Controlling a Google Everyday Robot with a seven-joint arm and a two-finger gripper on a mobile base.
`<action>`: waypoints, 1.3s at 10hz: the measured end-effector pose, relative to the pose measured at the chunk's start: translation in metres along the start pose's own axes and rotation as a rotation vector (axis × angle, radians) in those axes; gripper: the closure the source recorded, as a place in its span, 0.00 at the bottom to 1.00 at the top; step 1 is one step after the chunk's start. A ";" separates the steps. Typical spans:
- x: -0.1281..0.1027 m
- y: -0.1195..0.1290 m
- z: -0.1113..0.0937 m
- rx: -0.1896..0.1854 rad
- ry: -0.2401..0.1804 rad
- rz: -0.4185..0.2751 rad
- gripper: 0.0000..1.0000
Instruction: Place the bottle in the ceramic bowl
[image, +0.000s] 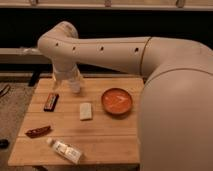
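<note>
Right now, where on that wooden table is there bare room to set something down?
The widest bare patch is the front middle of the table, bordered by the bottle, the pale block and the ceramic bowl. The left side is crowded: dark bar, reddish packet, and the gripper behind them.

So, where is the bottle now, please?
The bottle lies at the table's near left corner, beside the dark red packet; the tool hangs over its far left.

A: The gripper (73, 86) hangs high over the back-left of the wooden table (110, 140) — the bulky white arm (110, 50) blocks the rear and right.
B: Bare boards run from the small clear plastic bottle (66, 150), front-left, toward the shallow orange-brown ceramic bowl (117, 101) — the pale rectangular block (86, 111) lies between, nearer the bowl.
</note>
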 end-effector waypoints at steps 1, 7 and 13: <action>0.014 0.015 0.003 -0.014 0.016 -0.014 0.20; 0.083 0.064 0.023 -0.066 0.112 -0.060 0.20; 0.149 0.048 0.072 -0.007 0.303 -0.064 0.20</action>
